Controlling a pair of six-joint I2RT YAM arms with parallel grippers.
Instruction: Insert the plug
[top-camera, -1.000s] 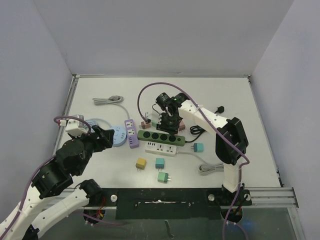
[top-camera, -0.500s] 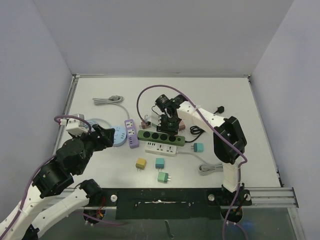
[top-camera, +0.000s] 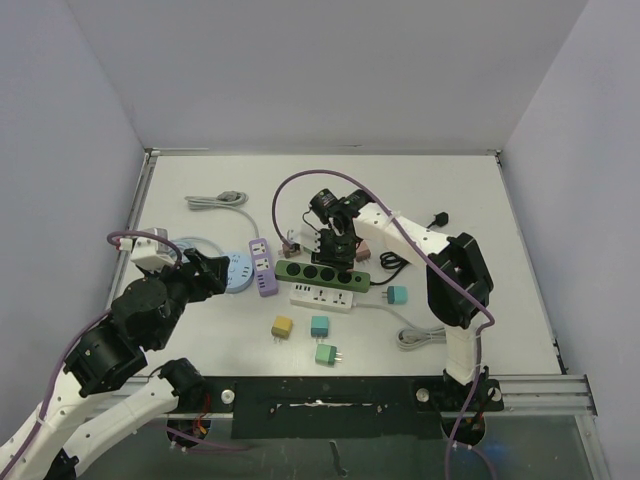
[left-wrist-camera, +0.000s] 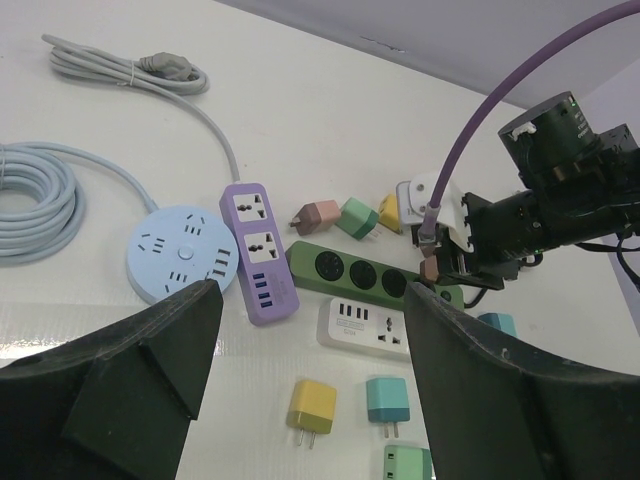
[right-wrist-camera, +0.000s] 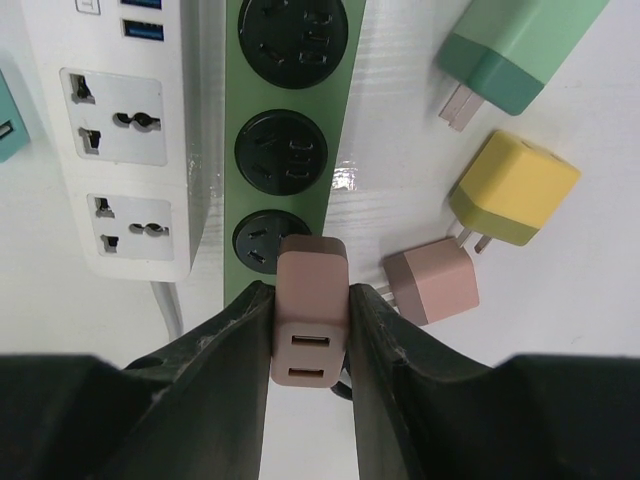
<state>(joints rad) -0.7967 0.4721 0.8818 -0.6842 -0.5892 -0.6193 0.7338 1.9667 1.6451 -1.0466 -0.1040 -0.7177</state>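
My right gripper (right-wrist-camera: 311, 292) is shut on a dusty-pink USB charger plug (right-wrist-camera: 311, 345). It holds the plug over the near end of the green power strip (right-wrist-camera: 290, 100), right by the nearest round socket (right-wrist-camera: 270, 240). The plug's prongs are hidden. In the top view the right gripper (top-camera: 334, 243) hovers just above the green strip (top-camera: 310, 271). My left gripper (left-wrist-camera: 310, 400) is open and empty, raised above the table at the left (top-camera: 205, 272).
A white power strip (right-wrist-camera: 120, 130) lies beside the green one. A second pink plug (right-wrist-camera: 432, 283), a yellow plug (right-wrist-camera: 512, 190) and a green plug (right-wrist-camera: 520, 45) lie on its other side. A purple strip (top-camera: 263, 267) and a round blue strip (top-camera: 236, 270) lie to the left, and loose plugs (top-camera: 319, 325) lie nearer.
My right gripper has moved slightly down over the green strip with the pink plug in it. The left arm has not moved.
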